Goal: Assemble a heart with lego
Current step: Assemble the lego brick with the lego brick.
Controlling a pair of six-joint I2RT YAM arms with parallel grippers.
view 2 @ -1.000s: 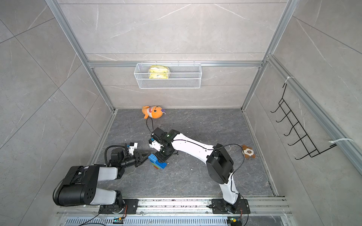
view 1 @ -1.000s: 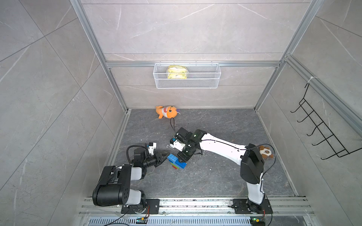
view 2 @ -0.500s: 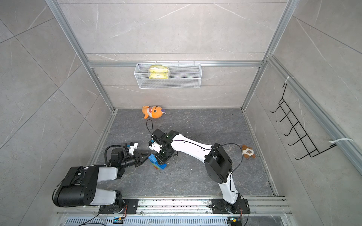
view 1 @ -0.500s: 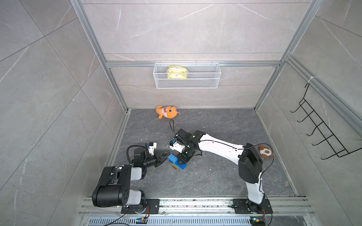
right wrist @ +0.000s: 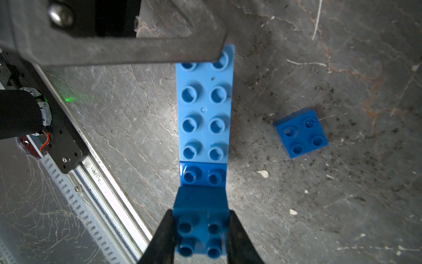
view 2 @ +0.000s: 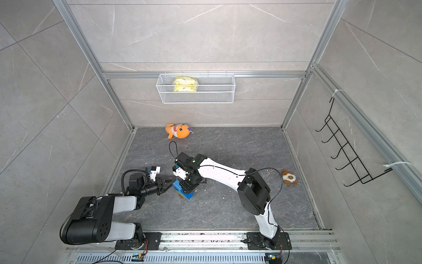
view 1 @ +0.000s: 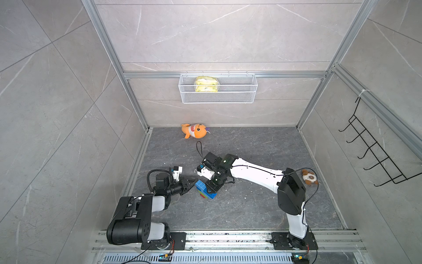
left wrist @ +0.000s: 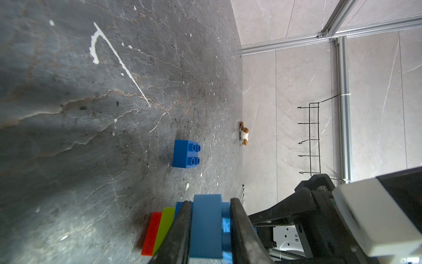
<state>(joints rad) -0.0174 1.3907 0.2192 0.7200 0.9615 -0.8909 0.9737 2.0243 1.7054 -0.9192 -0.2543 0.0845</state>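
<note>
Entry: left gripper point(left wrist: 209, 203), fingers closed from the side on the pale blue long brick point(right wrist: 205, 109) of the heart point(view 1: 206, 193). Next, right gripper point(right wrist: 201, 213), clamped from above on a dark blue square brick point(right wrist: 201, 230) at one end of the heart's studded top. The heart stands upright on the grey floor point(view 1: 251, 205) between the two arms, with the red brick point(left wrist: 151, 233) lowest and the lime-green brick point(left wrist: 165, 228) above it. A loose blue square brick point(left wrist: 186, 154) lies on the floor nearby, apart from the heart. An orange plush shark point(view 1: 194, 130) lies by the back wall, and a brown plush point(view 1: 309, 177) near the right wall.
</note>
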